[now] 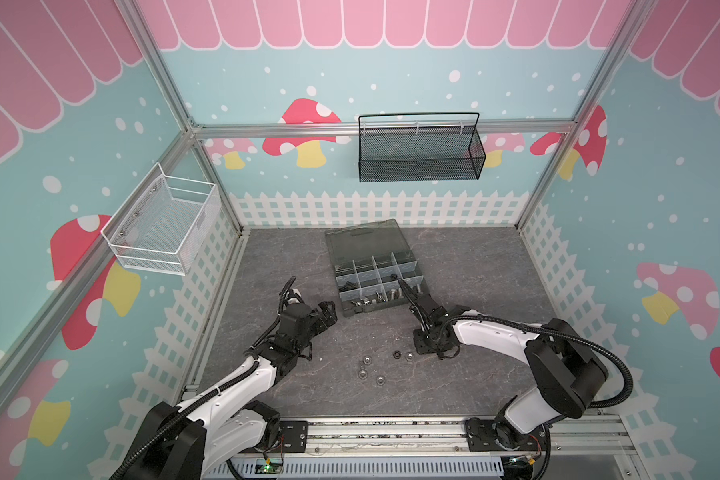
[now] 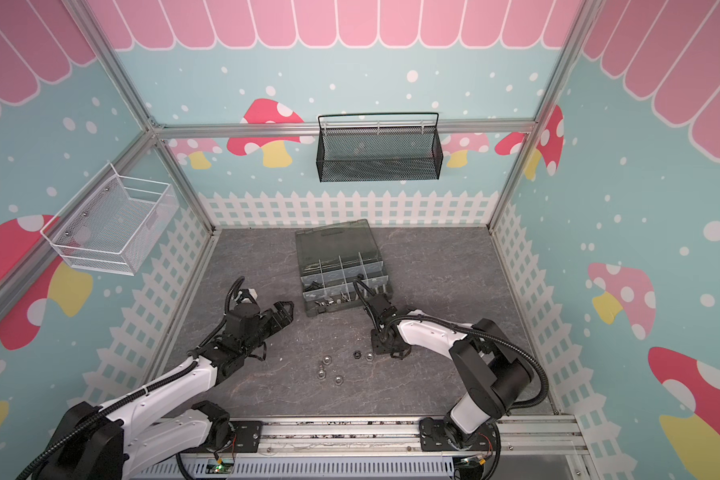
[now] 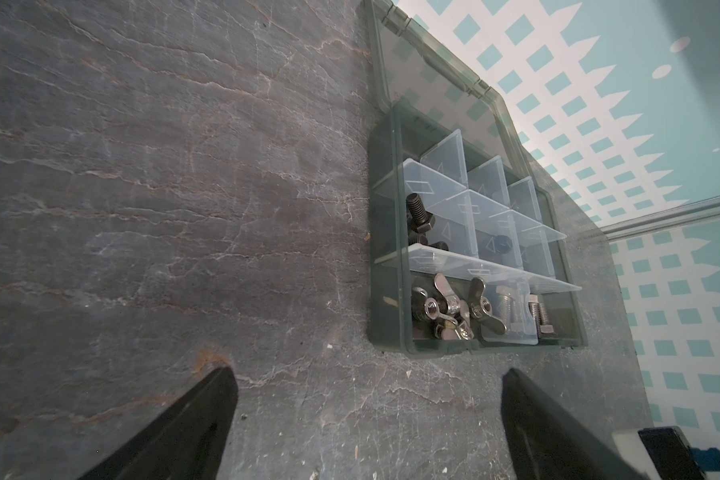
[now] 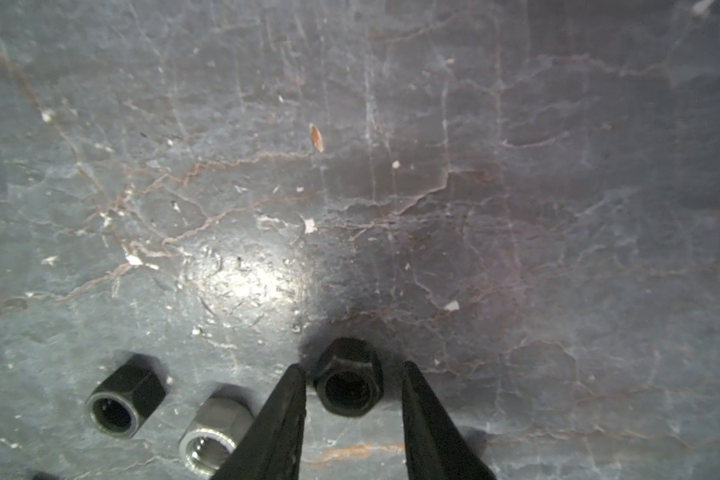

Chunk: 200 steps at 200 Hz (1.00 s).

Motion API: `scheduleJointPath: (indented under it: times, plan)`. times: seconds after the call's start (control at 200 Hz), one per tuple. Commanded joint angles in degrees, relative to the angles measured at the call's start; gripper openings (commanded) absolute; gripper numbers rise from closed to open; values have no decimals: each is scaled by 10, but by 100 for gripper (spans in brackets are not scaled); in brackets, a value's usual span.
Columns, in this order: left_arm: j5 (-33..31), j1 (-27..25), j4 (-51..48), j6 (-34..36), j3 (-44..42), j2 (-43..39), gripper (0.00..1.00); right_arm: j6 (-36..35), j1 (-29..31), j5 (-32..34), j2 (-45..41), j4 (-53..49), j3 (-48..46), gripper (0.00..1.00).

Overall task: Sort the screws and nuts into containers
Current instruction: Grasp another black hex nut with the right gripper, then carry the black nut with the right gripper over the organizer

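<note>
My right pincer straddles a black nut, half open, not gripping; my left pincer gapes wide, empty

The bench is dark grey, veined with pale and rusty cracks. The organiser box is smoky grey, its compartments translucent blue-grey, holding silver wing nuts and black screws. Near lie a black nut and a silver nut. The far wall is teal with white dots, red mushrooms, white fence
</note>
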Motion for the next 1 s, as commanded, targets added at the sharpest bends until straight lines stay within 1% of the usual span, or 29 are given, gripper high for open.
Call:
scheduleJointPath:
  times: [0.0, 0.26, 0.325, 0.415, 0.515, 0.7, 0.81, 0.995]
  plan:
    - [-4, 3, 10, -9, 2, 1, 99, 2, 7, 12, 20, -11, 7, 40]
    - [-7, 3, 10, -10, -1, -4, 99, 0, 14, 15, 35, -14, 9, 35]
    - [-7, 3, 10, -10, -2, -4, 99, 0, 14, 13, 37, -13, 9, 32]
    - [-8, 3, 8, -10, -3, -6, 99, -2, 15, 8, 34, -10, 9, 25]
    - [-8, 3, 7, -10, -3, -8, 99, -4, 15, 6, 29, -6, 12, 19]
    - [-11, 3, 5, -9, -4, -12, 99, -6, 15, -1, 17, 4, 19, 14]
    - [-12, 3, 5, -10, -6, -12, 99, -10, 15, 12, 14, 11, 28, 11]
    - [-11, 3, 5, -10, -6, -14, 99, -25, 15, 43, 16, 12, 77, 9]
